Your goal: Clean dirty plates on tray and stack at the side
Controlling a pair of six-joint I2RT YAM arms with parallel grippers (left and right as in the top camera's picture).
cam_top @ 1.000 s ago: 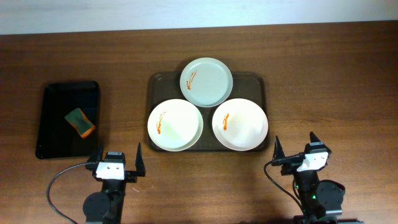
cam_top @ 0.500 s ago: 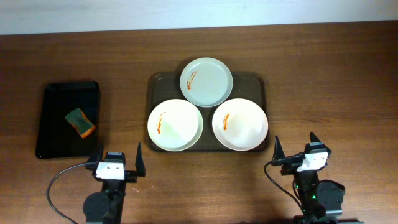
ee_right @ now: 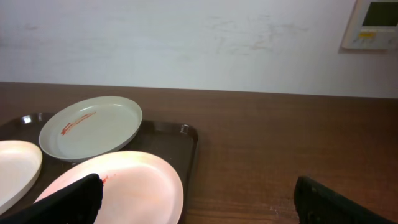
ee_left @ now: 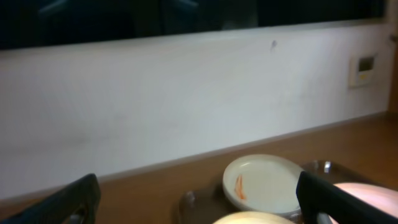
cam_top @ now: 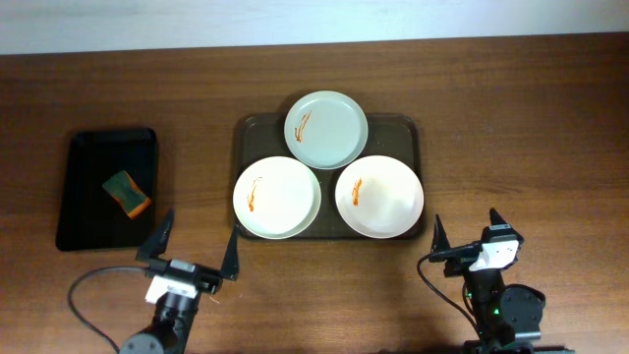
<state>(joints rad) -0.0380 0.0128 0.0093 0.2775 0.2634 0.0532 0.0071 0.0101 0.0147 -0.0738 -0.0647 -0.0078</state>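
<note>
Left gripper fingers as wide as before; right gripper fingers wide, unmoved

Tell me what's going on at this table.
Nothing is being handled yet. Three plates, each with an orange smear, sit on the brown tray. The left claw and right claw hover short of it, both open and empty. A sponge lies untouched on the small black tray off to the side.

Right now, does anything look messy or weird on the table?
Yes: the far round greenish-white plate, the left white plate and the right white plate each carry an orange smear. The far one also pokes past the far rim of the large dark brown tray. Nothing looks broken.
</note>
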